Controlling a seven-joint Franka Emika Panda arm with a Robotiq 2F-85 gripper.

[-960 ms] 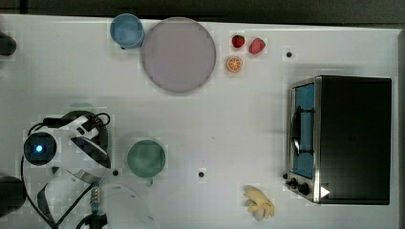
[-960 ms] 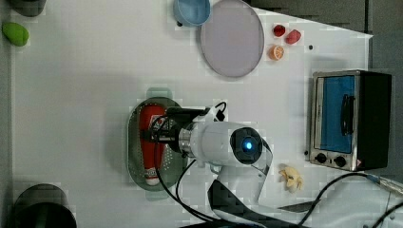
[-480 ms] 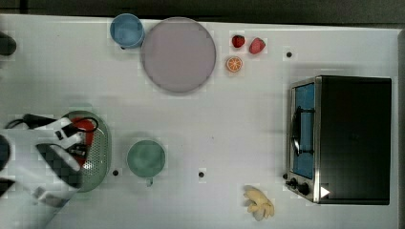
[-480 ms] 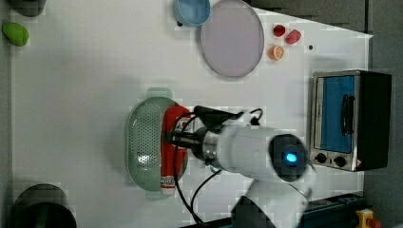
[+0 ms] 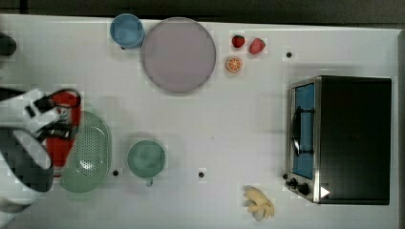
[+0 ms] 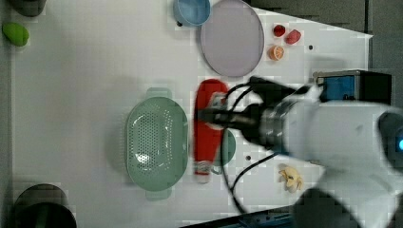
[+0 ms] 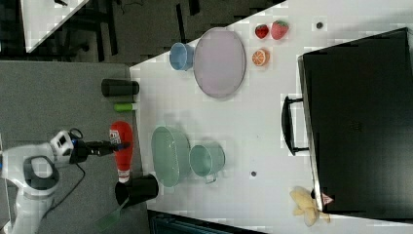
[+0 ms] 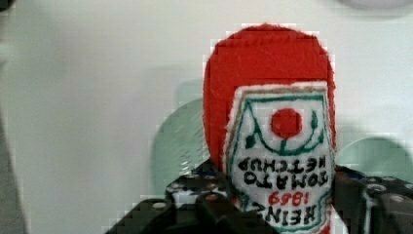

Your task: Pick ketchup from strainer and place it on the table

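Over the white desk with small dark holes, the pincer is clamped on the red ketchup squeeze bottle, held in the air. The pale green perforated plastic strainer sits below it, a round green cup beside.

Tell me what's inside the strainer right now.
Nothing visible: the strainer shows a bare perforated bottom in the left view. The gripper holds the ketchup lifted clear. In the top view the arm covers its left edge.
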